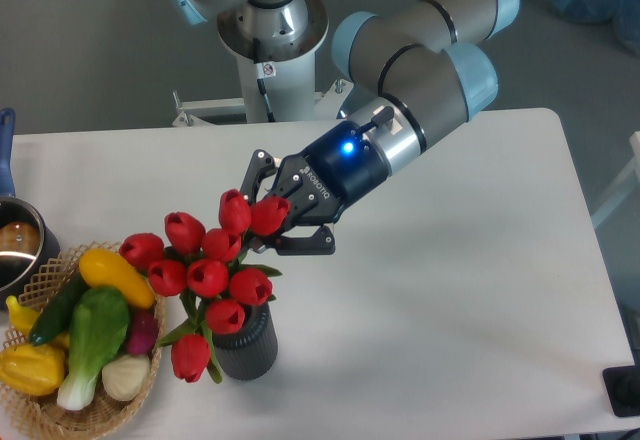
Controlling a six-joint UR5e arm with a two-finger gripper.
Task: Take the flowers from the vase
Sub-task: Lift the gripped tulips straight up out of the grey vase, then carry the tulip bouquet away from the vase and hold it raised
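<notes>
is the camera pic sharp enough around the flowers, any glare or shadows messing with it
Fixed camera view: lighting is even and soft, so the flowers read sharp and saturated; the hand is slightly soft, with a bright blue light glowing on its wrist; the dark vase throws only a faint shadow on the white table; mild glare shows on the metal pot at the left edge.

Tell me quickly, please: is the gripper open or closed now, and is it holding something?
Gripper: closed on the red tulips at the top of the bunch; their stems still reach into the dark grey vase.
</notes>
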